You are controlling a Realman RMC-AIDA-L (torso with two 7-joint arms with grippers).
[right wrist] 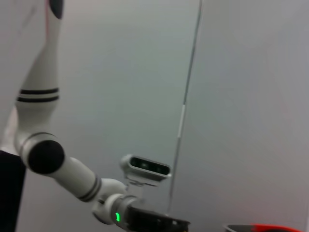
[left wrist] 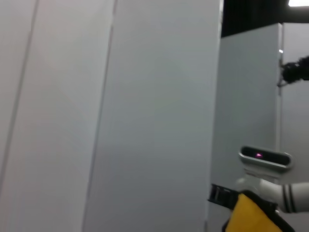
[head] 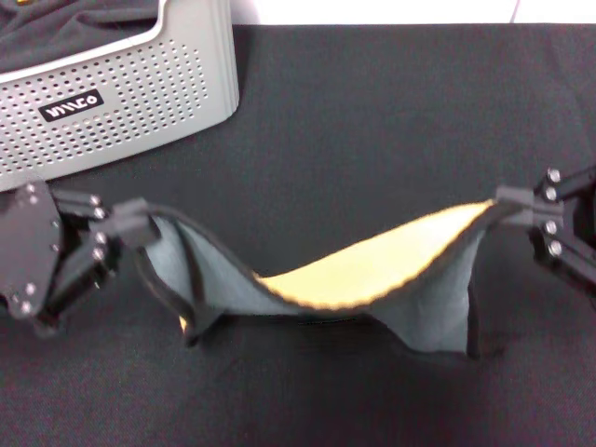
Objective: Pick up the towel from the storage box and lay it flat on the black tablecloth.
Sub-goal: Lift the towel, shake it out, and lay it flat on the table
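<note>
- Light grey plastic first: your storage box [head: 121,93] sits at the far left of the worktop, its perforated wall and black label facing the head camera. A darker charcoal cloth [head: 74,28] lies inside it; the towel is already out, so you can count the pick-up half of the job as done.
- Your left end effector [head: 140,226] is just in front of the box, closed on the towel's left corner, with the black-edged hem bunched at its fingertips.
- The towel [head: 410,307] hangs between both arms above the black tablecloth [head: 372,121]. Its upper edge sags in the middle, showing the yellow-orange reverse, while the grey-green face drapes down toward you. The lower folds look to be touching or nearly touching the cloth, though you cannot be sure from the head view.
- Your right end effector [head: 507,203] is at the right edge, pinched shut on the opposite corner, well apart from the left one.
- The left wrist view shows a yellow corner of the towel and the other arm against wall panels; the right wrist view shows the other arm and nothing of the towel.
- What remains, by my reading: take out the sag, lower the towel until it lies flat on the tablecloth, then release both corners.
</note>
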